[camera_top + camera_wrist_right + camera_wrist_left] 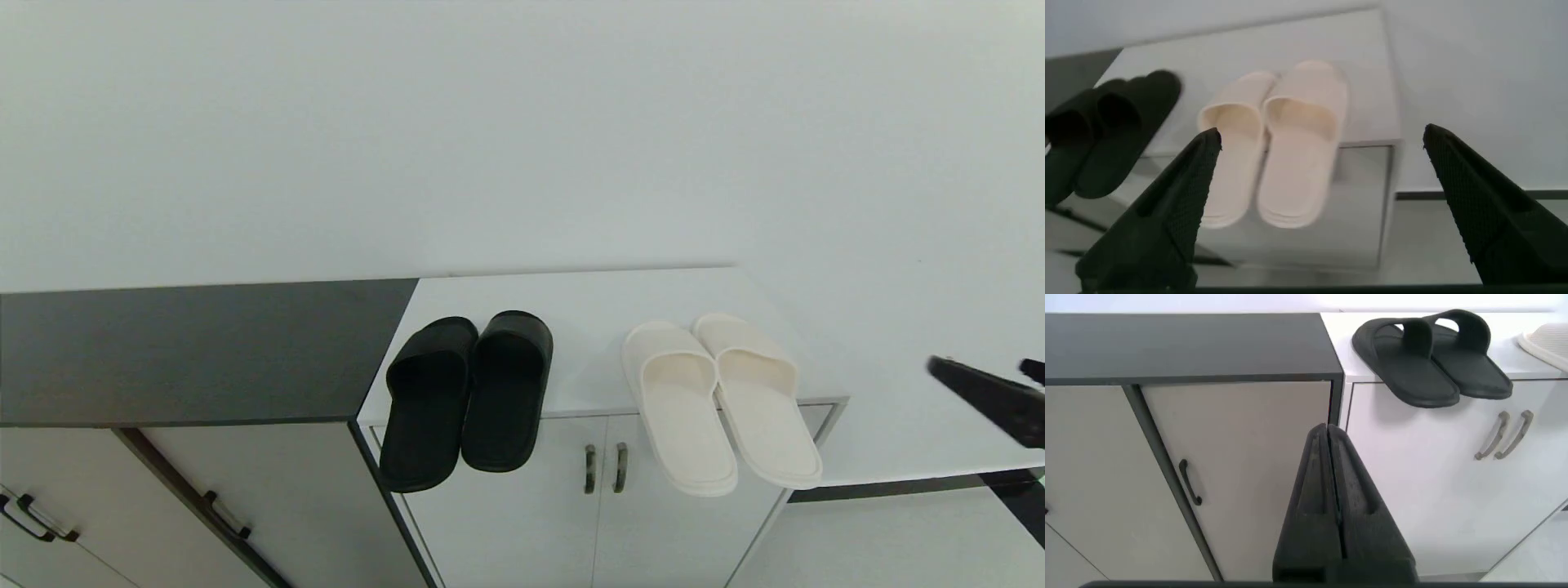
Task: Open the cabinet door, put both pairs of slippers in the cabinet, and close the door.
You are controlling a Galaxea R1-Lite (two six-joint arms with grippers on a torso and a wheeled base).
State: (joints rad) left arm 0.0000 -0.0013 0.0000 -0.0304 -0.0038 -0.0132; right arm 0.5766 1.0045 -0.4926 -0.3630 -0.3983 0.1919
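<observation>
Black slippers [467,402] and white slippers [720,402] overhang the white cabinet [588,298], whose doors are closed. Left hand [1328,429] is pinched together, and right hand [1323,135] is spread wide.

The two door handles [605,468] of the white cabinet [506,531] sit in the gap between the black slippers [465,400] and the white slippers [722,400], open to frontal approach. Both pairs overhang the top's front edge above the doors. The dark cabinet [188,351] abuts the left side.
</observation>
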